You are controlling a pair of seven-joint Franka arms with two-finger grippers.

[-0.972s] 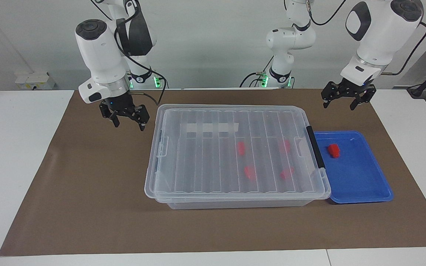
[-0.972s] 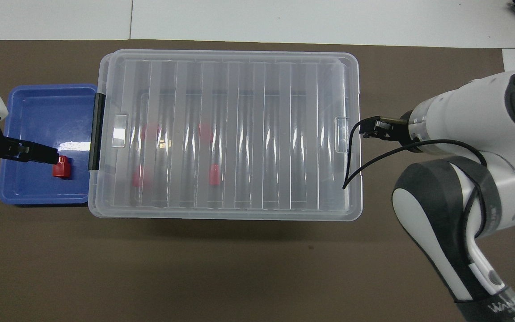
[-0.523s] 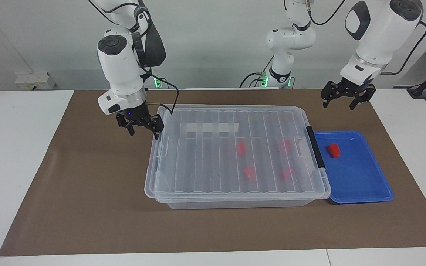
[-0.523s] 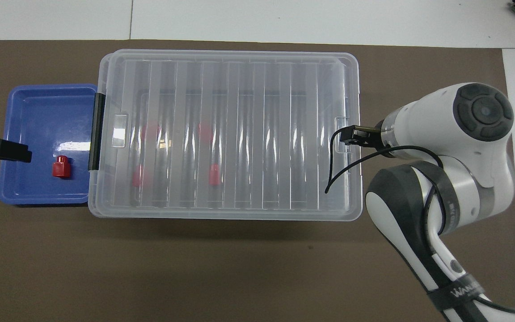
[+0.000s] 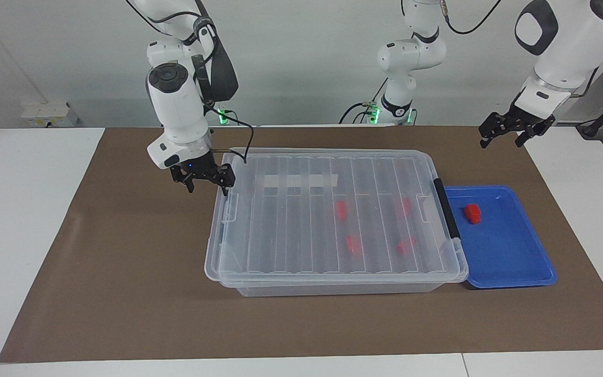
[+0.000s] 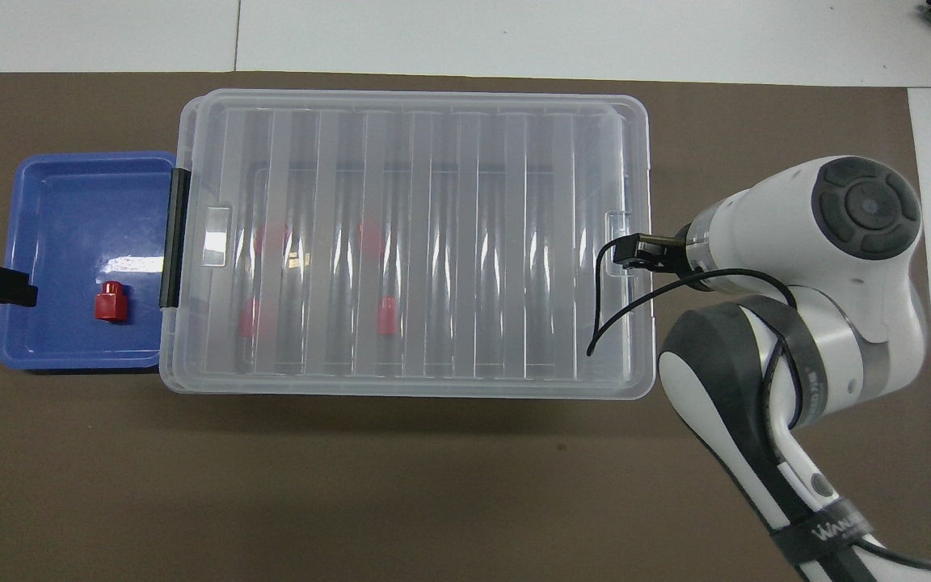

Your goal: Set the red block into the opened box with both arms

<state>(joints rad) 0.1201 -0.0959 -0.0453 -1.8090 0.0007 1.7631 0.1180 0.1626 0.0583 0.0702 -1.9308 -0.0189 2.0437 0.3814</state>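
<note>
Right gripper (image 5: 204,180), jaws wide and empty, hangs at the lid's edge, perhaps touching; box (image 5: 333,220) lid on, four red pieces inside; red block (image 5: 472,213) in blue tray (image 5: 511,262); left gripper (image 5: 508,131) open, waiting above; opening and placing remain.

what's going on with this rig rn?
The clear storage bin still has its lid on, with four red blocks inside. A fifth red block sits in the blue tray beside it. The right pincer, open, is at the bin's end toward the right arm, by the lid's edge. The left pincer, open and empty, hangs above the mat near the tray.
</note>
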